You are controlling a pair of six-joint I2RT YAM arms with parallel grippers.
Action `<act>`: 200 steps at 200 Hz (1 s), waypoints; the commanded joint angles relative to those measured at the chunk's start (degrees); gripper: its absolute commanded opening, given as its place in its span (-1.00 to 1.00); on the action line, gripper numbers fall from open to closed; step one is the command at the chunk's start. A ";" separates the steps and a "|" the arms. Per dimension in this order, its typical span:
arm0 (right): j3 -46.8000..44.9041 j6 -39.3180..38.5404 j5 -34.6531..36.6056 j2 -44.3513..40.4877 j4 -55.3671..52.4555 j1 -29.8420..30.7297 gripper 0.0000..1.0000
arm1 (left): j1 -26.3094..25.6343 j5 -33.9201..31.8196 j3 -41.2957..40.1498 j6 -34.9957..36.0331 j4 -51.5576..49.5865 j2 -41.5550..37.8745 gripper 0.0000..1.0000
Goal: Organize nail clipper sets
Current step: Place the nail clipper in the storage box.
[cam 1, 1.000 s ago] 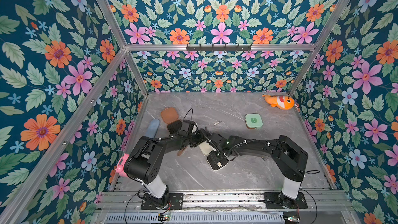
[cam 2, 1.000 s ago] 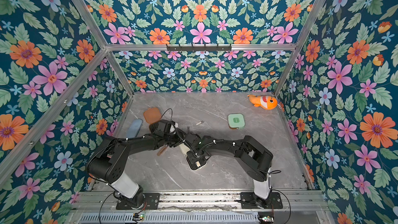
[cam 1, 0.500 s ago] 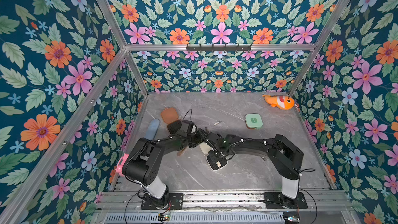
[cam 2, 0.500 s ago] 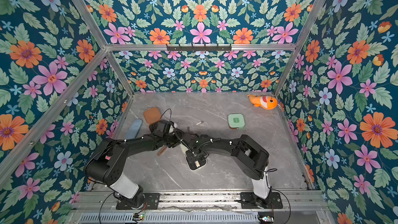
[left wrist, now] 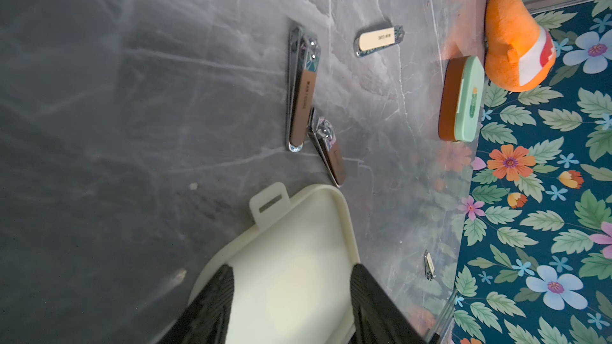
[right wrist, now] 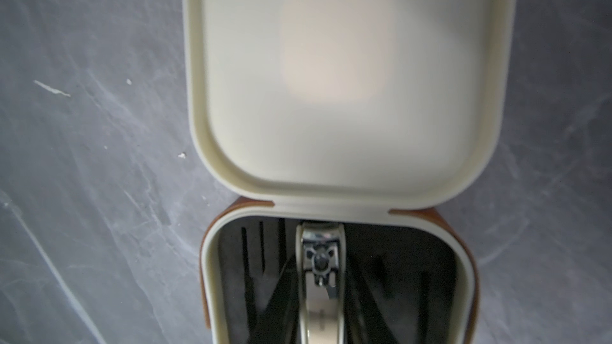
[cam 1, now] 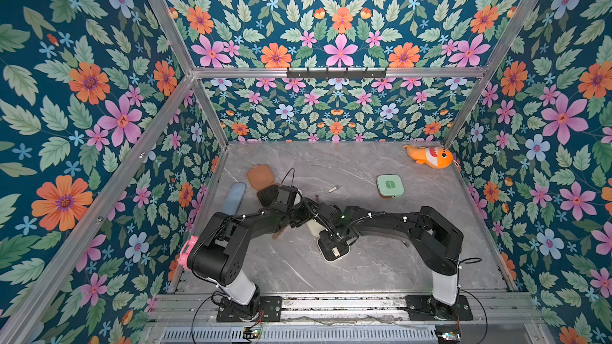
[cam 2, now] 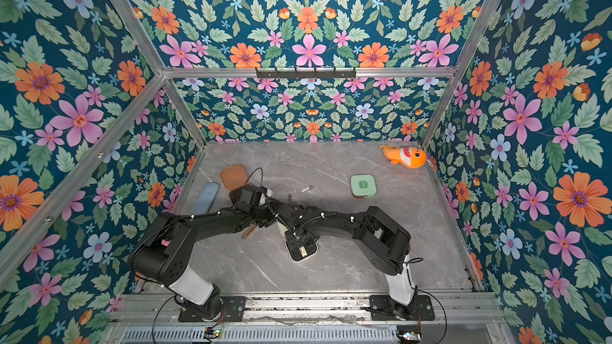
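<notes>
Right wrist view: your right gripper [right wrist: 319, 309] has loosened around the clipper [right wrist: 320, 259] in the cream case [right wrist: 463, 253]; your left gripper [left wrist: 288, 296] stays clamped on its lid [left wrist: 298, 243].

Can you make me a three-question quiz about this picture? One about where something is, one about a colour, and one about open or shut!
1. Where is the clipper between the right end effector fingers?
A on the table
B in the cream case
C in the green case

2. What colour is the plush fish?
A purple
B grey
C orange

3. The mint green case is:
A closed
B wide open
C in pieces

Answers:
1 B, it lies over the black tray.
2 C, orange in both top views.
3 A, its lid is down.
</notes>
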 commanded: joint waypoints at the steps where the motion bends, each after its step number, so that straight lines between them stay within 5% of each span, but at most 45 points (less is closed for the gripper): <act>1: 0.11 2.06 1.49 0.94 -6.12 -0.01 -0.44 | 0.08 -0.57 -0.16 0.36 -1.83 -0.31 0.20; 128: 6.86 1.89 4.45 -0.93 -10.18 -0.06 0.11 | -0.54 0.30 -0.21 0.06 -1.03 -1.34 0.19; 200: 5.25 1.78 0.54 -2.27 -7.69 -0.07 -0.52 | -0.54 0.20 0.85 0.34 -2.04 -1.83 0.20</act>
